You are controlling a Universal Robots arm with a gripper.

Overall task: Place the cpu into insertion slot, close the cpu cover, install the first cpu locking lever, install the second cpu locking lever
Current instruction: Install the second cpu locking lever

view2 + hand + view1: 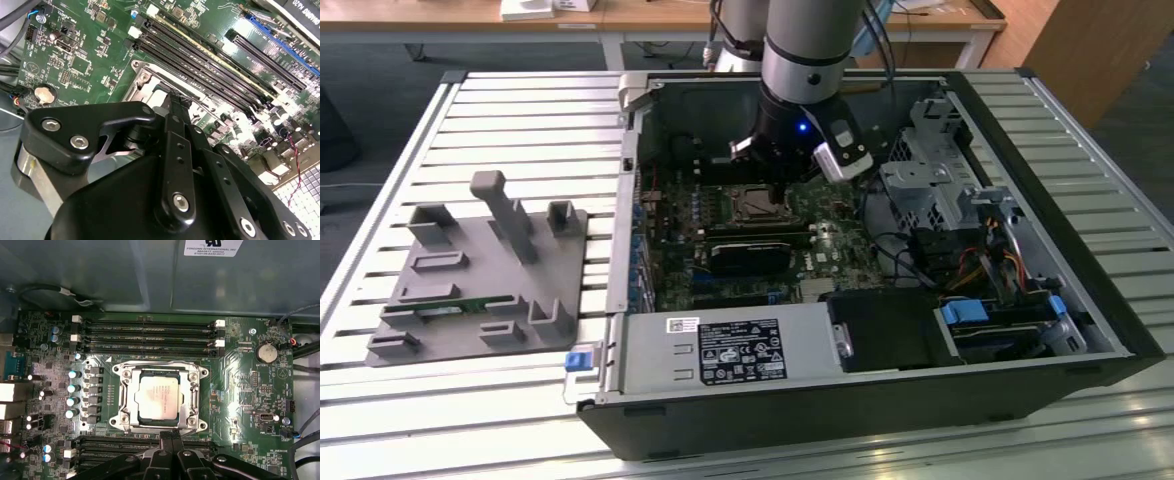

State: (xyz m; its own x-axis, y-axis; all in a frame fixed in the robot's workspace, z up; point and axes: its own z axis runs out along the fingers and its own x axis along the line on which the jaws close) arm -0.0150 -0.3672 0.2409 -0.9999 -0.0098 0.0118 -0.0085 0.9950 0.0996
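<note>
Single arm reaches down into the open computer case [881, 380], wrist vertical, blue light lit on it. Claw [774, 190] hangs just above the insertion slot [755, 205], pointing straight down. In the first wrist view its black fingers [172, 437] sit pressed together at the slot's edge.

Silver-grey cylindrical arm [803, 45] — blue light, black wrist; black gripper [175, 107] links — silver screws.

cpu [159, 398] in insertion slot [131, 386] (cover down), gripper [172, 436] just beside
</note>
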